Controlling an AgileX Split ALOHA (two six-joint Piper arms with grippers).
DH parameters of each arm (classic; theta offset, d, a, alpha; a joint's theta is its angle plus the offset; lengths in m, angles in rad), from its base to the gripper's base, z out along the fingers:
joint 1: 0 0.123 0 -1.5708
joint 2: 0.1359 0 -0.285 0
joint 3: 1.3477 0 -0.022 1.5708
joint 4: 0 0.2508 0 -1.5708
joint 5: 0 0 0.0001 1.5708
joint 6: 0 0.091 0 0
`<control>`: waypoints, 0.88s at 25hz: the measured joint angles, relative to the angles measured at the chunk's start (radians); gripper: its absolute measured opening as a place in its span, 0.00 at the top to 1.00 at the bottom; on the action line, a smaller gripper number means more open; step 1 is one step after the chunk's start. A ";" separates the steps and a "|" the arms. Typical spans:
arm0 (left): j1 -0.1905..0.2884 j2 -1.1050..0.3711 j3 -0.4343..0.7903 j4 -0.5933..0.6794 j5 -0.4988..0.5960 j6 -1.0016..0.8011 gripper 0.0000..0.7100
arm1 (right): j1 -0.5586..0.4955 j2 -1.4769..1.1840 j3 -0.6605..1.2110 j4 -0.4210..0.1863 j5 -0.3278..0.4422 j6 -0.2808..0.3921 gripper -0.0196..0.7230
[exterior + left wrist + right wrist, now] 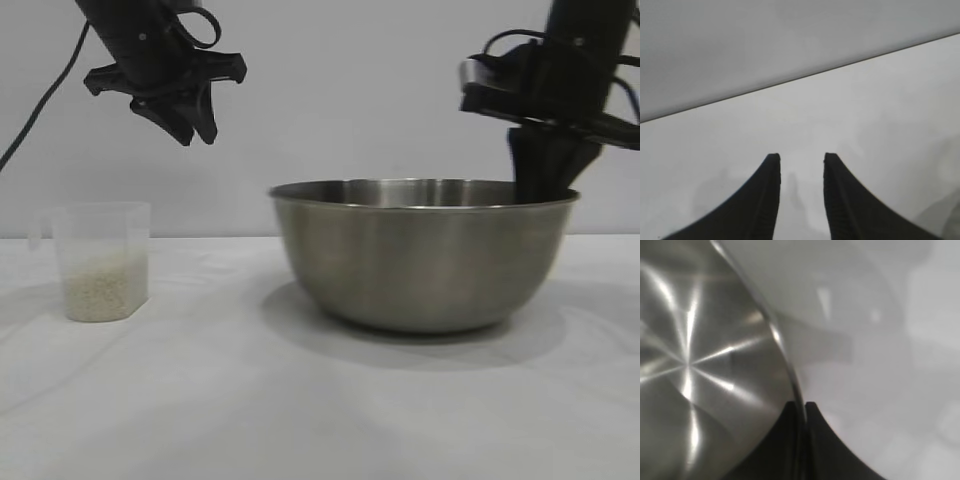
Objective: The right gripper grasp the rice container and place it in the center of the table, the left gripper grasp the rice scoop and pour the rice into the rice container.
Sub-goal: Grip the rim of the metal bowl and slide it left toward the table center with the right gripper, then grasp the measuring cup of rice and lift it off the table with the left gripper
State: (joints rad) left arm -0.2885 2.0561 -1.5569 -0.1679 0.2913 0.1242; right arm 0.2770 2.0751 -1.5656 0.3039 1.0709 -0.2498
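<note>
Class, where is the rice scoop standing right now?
In the exterior view, the rice scoop stands upright on the table at the left, below the left gripper and apart from the rice container.

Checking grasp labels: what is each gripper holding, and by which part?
The right gripper pinches the bowl by its thin rim, one finger inside, one outside. The left gripper holds nothing.

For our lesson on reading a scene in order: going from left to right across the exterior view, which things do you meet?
rice scoop holding rice → left gripper hanging above the table → rice container → right gripper clamped on the container's right rim.
</note>
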 joint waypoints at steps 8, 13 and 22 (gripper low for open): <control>0.000 -0.006 0.000 0.000 0.015 0.000 0.76 | 0.000 -0.034 0.000 -0.015 0.031 -0.050 0.22; 0.000 -0.031 0.000 0.002 0.015 0.002 0.76 | -0.002 -0.167 0.000 -0.021 0.045 -0.052 0.33; 0.000 -0.042 -0.001 0.002 0.015 0.002 0.76 | -0.002 -0.598 0.507 0.010 -0.386 -0.084 0.35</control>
State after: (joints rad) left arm -0.2885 2.0139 -1.5575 -0.1659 0.3059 0.1259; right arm 0.2751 1.4773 -1.0583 0.3135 0.6854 -0.3342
